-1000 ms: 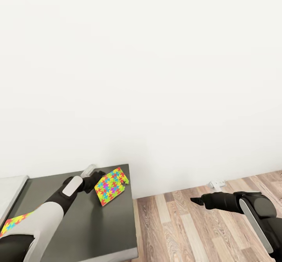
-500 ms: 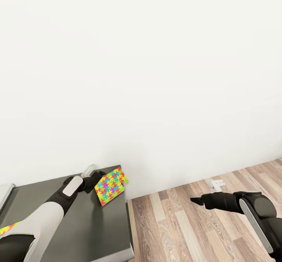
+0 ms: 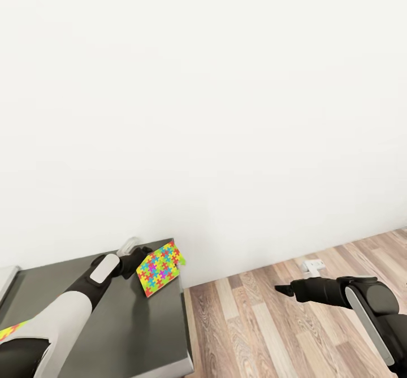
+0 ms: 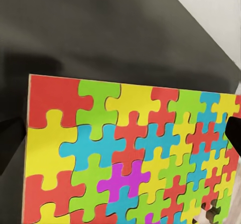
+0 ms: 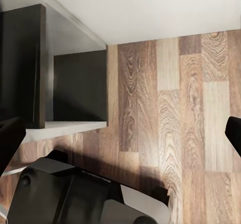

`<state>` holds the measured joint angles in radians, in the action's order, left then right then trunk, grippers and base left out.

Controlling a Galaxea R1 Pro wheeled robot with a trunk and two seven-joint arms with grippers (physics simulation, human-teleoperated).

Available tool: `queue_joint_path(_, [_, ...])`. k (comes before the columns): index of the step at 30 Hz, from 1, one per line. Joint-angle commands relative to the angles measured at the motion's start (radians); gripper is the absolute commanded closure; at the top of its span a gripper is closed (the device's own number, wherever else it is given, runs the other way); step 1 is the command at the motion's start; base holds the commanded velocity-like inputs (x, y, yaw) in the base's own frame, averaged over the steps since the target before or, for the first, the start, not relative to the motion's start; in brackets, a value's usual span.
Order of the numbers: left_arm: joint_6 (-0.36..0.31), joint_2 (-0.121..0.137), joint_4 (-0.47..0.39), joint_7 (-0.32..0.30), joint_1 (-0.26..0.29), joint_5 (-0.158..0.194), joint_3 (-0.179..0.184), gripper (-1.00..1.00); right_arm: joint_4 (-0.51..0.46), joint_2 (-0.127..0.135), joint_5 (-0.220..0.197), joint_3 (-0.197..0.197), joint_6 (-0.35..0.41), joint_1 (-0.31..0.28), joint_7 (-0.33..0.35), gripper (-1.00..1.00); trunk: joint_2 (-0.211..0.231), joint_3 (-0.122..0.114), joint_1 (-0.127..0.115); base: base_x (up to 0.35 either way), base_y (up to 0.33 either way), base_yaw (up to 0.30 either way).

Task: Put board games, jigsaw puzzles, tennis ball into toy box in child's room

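White wall (image 3: 226, 112) rises behind the dark grey desk (image 3: 135, 333), with wood-plank floor (image 3: 271, 333) just beside the desk's end. Over the desk's far corner, the left gripper (image 3: 141, 259) holds a tilted multicoloured puzzle (image 3: 160, 268) across its width, the sheet lifted off the top. A second puzzle (image 3: 12, 330) lies on the desk behind the left arm, only a strip of it showing. Away from the desk, the right gripper (image 3: 284, 289) hangs over the floor, its fingers spread and holding nothing.
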<state>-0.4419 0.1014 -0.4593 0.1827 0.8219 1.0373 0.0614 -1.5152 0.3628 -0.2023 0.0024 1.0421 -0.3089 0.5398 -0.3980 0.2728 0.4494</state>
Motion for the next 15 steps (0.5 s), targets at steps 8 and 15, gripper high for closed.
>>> queue_joint_path(8, [-0.001, 0.001, -0.002, 0.009, 0.000, 0.010, 0.006, -1.00, -0.001, 0.000, -0.001, 0.001, 0.005, -0.001, 0.001, -1.00, -0.002, 0.002, 0.001, 0.000, 0.000, -0.162])
queue_joint_path(15, [-0.001, 0.001, -0.002, 0.008, 0.000, 0.010, 0.006, -1.00, -0.001, -0.001, -0.002, 0.001, 0.005, -0.001, 0.001, -1.00, -0.002, 0.002, 0.001, 0.000, 0.000, -0.088])
